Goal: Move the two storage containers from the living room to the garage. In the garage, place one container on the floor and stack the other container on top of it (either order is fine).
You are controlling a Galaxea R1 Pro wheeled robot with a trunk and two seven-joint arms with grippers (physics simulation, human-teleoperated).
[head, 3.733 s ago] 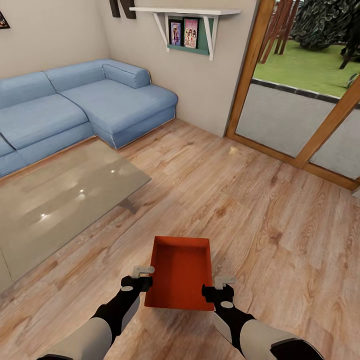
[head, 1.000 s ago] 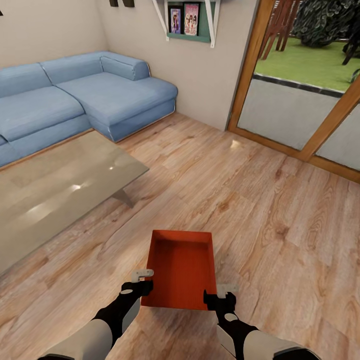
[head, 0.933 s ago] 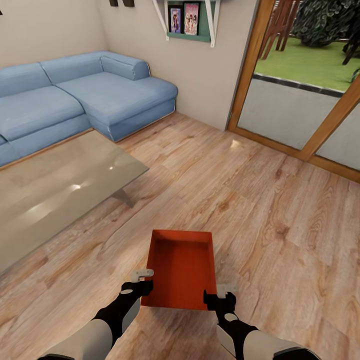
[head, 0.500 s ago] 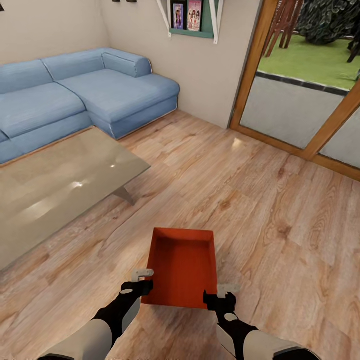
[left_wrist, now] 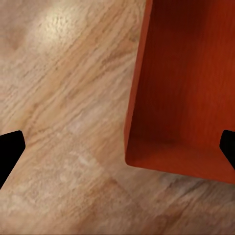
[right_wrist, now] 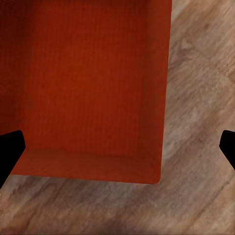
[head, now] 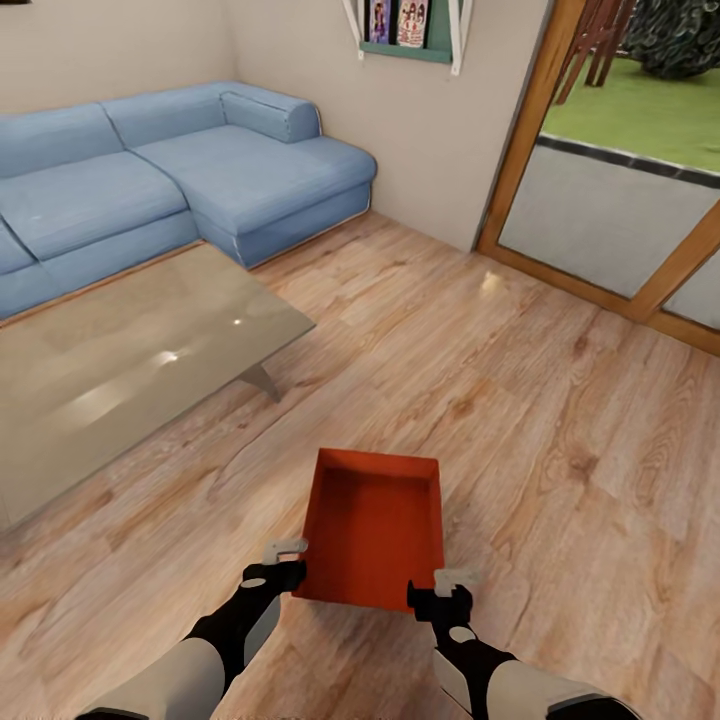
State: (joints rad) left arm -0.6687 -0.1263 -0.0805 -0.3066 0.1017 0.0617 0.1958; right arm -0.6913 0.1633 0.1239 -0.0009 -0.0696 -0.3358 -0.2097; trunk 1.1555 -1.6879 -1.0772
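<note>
**One bin between two spread hands, living room floor underfoot**

The left hand [head: 286, 560] sits at the lower centre of the head view, just beside the near left corner of the storage container [head: 372, 535]; the right hand [head: 447, 588] sits at the near right corner. In each wrist view the two dark fingertips stand at opposite edges of the picture, well apart, so both hands are spread wide and grasp nothing. From the left wrist view one finger lies over the bin's inside and the other over bare flooring, so the left wall appears to run between them; the right wrist view reads the same way for the right wall. Whether any finger touches a wall, I cannot tell.

The red-orange bin lies straight ahead of both hands, its long axis running away from the robot toward the upper part of the frame, its short near wall closest to the hands. Neither arm is clearly nearer. It is open-topped and holds nothing.

It rests on the glossy wood-plank flooring [head: 560, 420]. Further out, the glass coffee table [head: 120, 370] fills the left middle, the blue sofa [head: 180, 180] the upper left, the wood-framed glass door [head: 620, 200] the upper right.
</note>
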